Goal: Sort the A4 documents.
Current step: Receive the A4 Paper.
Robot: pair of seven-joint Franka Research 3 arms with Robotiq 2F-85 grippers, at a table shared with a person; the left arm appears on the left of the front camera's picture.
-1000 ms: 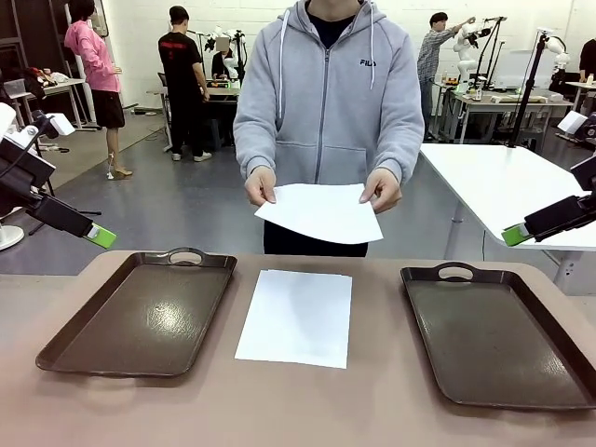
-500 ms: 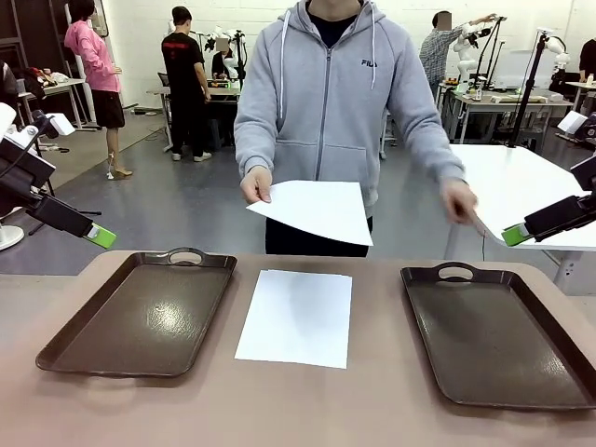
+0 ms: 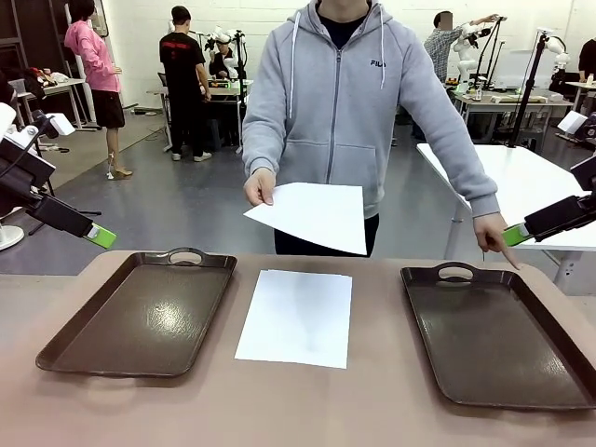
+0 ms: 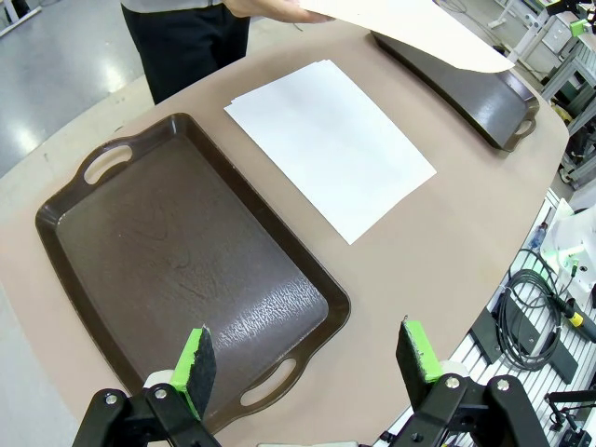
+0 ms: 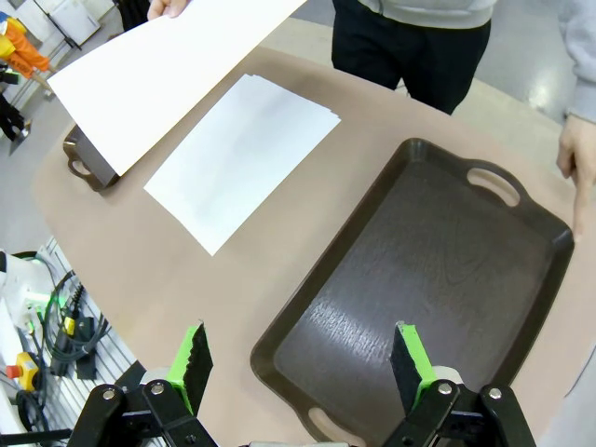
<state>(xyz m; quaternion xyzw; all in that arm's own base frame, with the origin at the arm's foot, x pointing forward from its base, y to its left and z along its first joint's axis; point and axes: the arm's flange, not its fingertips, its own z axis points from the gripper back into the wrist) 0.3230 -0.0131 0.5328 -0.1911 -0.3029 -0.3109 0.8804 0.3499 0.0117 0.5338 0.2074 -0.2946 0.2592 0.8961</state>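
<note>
On the worktop (image 3: 382,391), A4 documents (image 3: 296,317) lie flat; left tool (image 4: 305,349) and right tool (image 5: 300,358) cropped up front, wide in wrist views

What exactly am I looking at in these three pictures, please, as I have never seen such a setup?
Two robot arms share a table with a person. The front picture looks across it from between the arms. The other two come from cameras on each wrist, looking down past the green-tipped left fingers and right fingers, both open and empty. On the table lie two brown trays, the left tray and right tray, with a stack of white paper between them. The person holds one sheet in one hand and points the other hand toward the right tray.
</note>
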